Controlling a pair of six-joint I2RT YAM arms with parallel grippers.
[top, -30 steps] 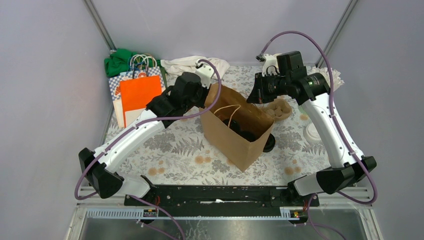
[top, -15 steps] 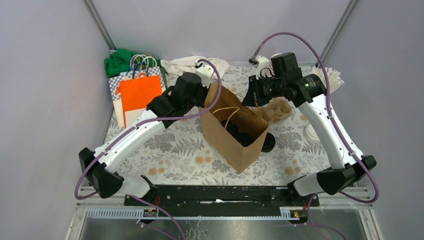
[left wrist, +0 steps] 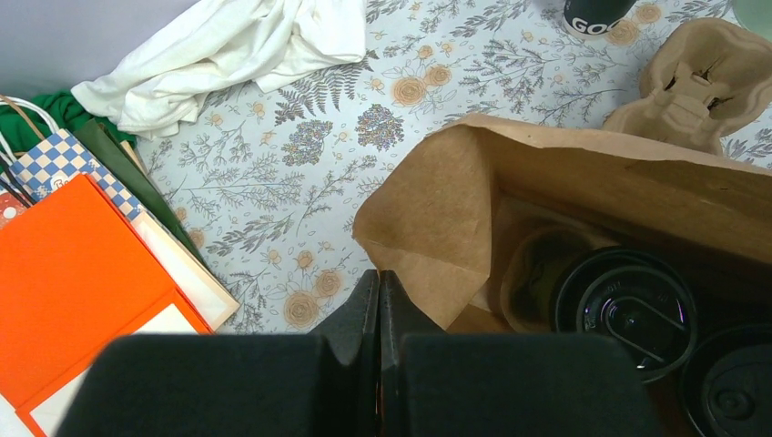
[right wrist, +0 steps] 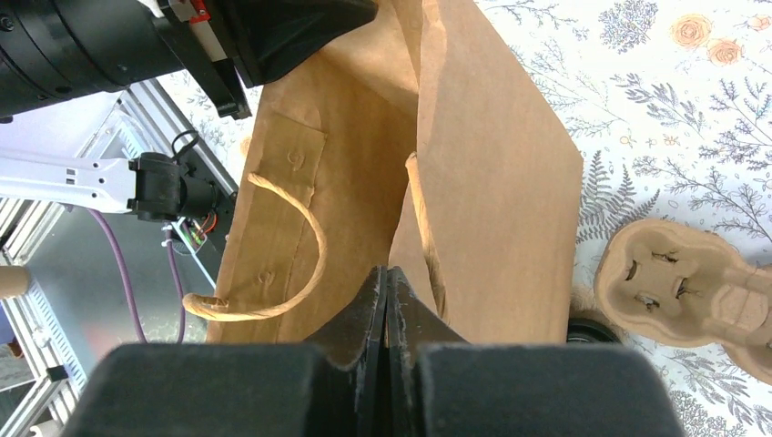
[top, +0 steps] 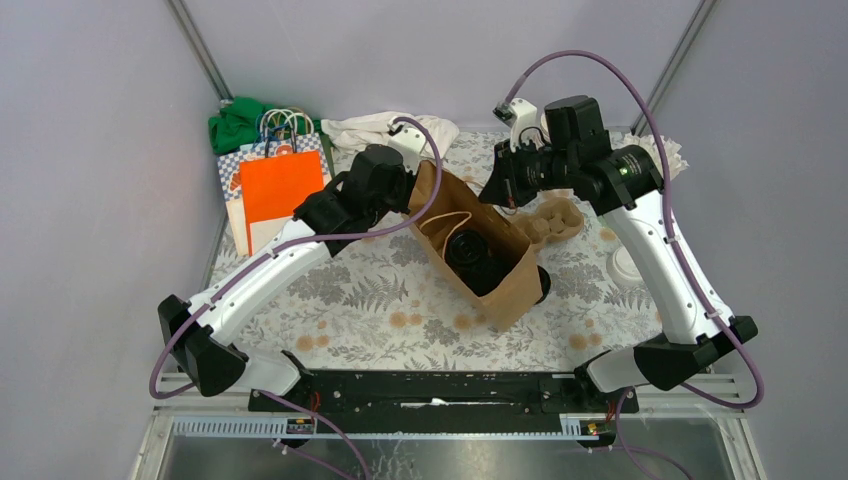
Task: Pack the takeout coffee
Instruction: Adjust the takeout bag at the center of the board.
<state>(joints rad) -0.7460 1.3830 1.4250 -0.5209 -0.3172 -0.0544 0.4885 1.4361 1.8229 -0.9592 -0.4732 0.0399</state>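
Evidently both pairs of fingers are pressed together on paper. The left gripper (left wrist: 379, 279) nips one corner of the brown paper bag (left wrist: 455, 209) at its rim, and the right gripper (right wrist: 386, 275) nips the opposite rim beside a twine handle (right wrist: 419, 214). Lidded coffee cups (left wrist: 628, 314) stand inside the bag. They are probably light, crushable and slick on top, so they are best gripped around the paper wall below the lid.

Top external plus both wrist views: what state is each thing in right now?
paper bag: mouth open
left gripper: shut on bag rim
right gripper: shut on bag rim
lidded cups: inside bag, lids on
cup carrier: empty, on table
white cloth: crumpled
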